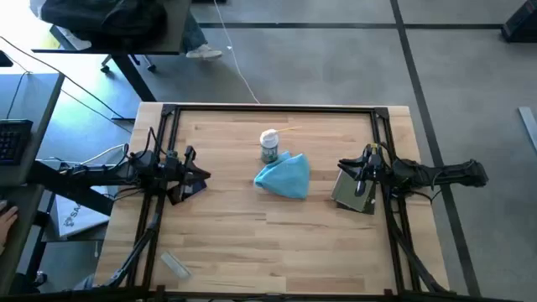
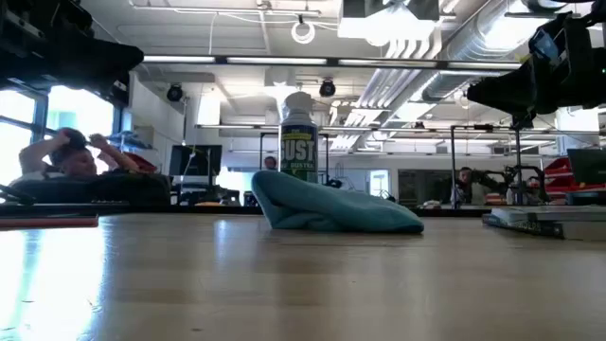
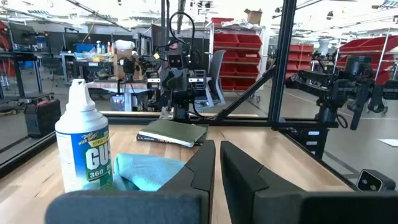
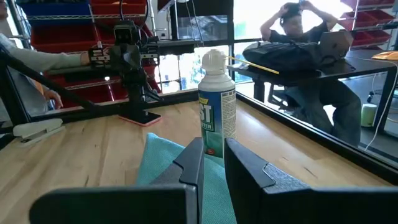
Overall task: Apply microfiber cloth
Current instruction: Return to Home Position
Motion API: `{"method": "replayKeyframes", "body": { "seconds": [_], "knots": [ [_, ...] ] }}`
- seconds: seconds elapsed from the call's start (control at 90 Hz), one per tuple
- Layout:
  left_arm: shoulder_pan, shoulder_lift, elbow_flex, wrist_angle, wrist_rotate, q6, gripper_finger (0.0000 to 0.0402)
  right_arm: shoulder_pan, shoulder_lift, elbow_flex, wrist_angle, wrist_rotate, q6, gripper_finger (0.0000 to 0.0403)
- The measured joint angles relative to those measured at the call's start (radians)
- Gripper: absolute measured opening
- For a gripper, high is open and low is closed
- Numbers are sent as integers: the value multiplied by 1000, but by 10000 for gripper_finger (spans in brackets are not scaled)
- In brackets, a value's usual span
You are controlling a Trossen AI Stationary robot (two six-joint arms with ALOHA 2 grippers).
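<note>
**Both grippers empty, cloth heaped between them**

The only container on the table (image 1: 252, 247) is a spray can (image 1: 268, 147) with a white cap. It stands upright, and its contents cannot be seen. The microfiber cloth (image 1: 284, 176) lies bunched in a soft teal heap just beside the can. Whether the two touch cannot be told.

The left gripper (image 3: 217, 149) hangs above the table with its jaws drawn almost together, only a thin slit between the fingers (image 3: 194, 174). It holds nothing and touches nothing. Straight ahead of these jaws, well apart from them, are the can and the cloth. A flat pink object (image 4: 140, 118) lies on the wood below this gripper.

The right gripper (image 4: 214, 146) faces the other way, towards the left one. Its jaws are likewise nearly closed and empty, clear of the table. The cloth lies ahead of these jaws too, with the can just beyond it, so the heap sits between the two grippers and neither touches it. Beneath the right gripper rests a flat grey-green pad (image 1: 352, 195)
</note>
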Motion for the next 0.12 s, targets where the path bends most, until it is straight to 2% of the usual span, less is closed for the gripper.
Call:
{"method": "replayKeyframes", "body": {
  "seconds": [0.122],
  "knots": [
    [0,0,0,0,0,0,7,0,0,0,0,0,0,32]
  ]
}}
